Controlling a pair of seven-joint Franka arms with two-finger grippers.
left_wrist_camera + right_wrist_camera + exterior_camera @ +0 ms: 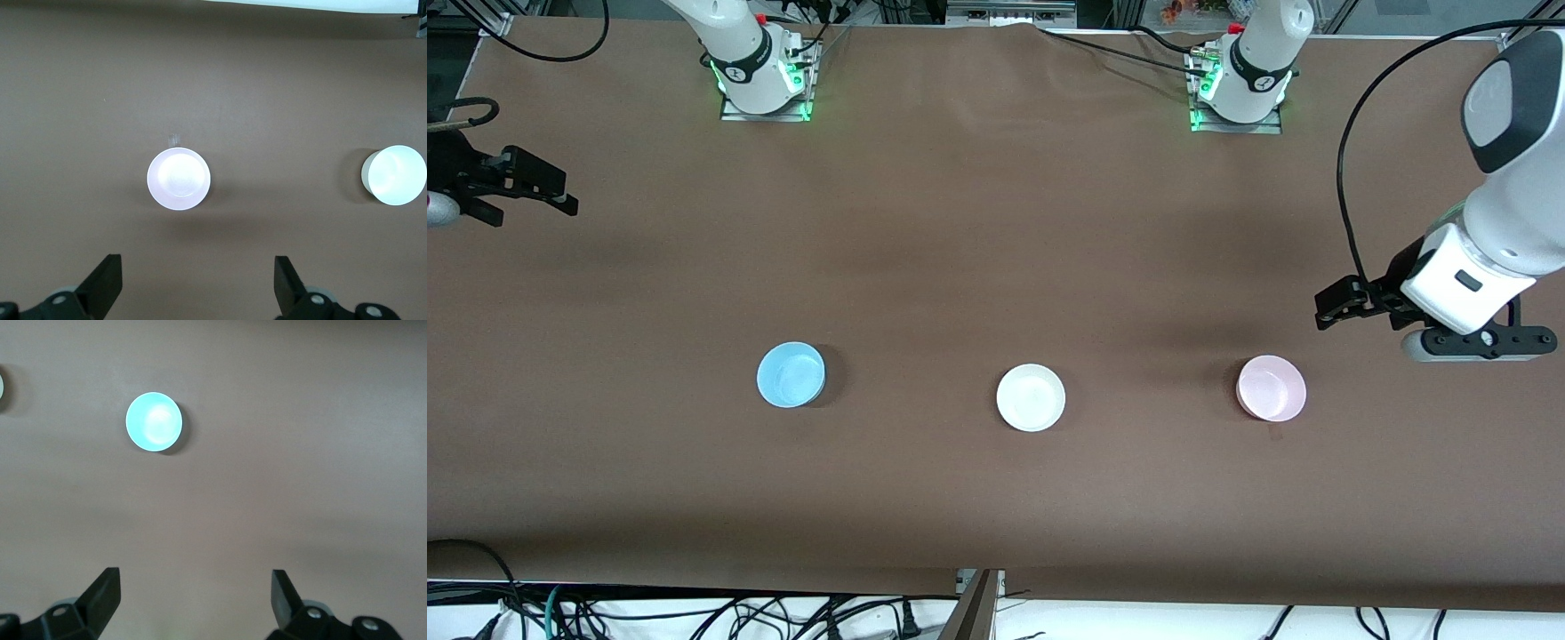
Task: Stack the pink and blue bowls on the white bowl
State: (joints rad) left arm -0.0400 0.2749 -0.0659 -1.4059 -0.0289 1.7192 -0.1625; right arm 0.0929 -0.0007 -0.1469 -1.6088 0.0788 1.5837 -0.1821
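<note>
Front view shows us the small glossy white bowl (pixel 1031 397) mid-table, the pale pink bowl (pixel 1271 388) beside it toward the left arm's end, the sky-blue bowl (pixel 791 374) toward the right arm's. Left gripper (pixel 197 283) and right gripper (pixel 193 597) hover wide open over bare brown table (pixel 996 222). We risk glossy rims slipping from a pinch, or a bowl landing off-centre.

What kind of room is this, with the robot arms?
Probably a robotics lab. A left gripper and a right gripper hang open over a brown covered table, loose cables trail below its edge, and three bowls wait in a row.
</note>
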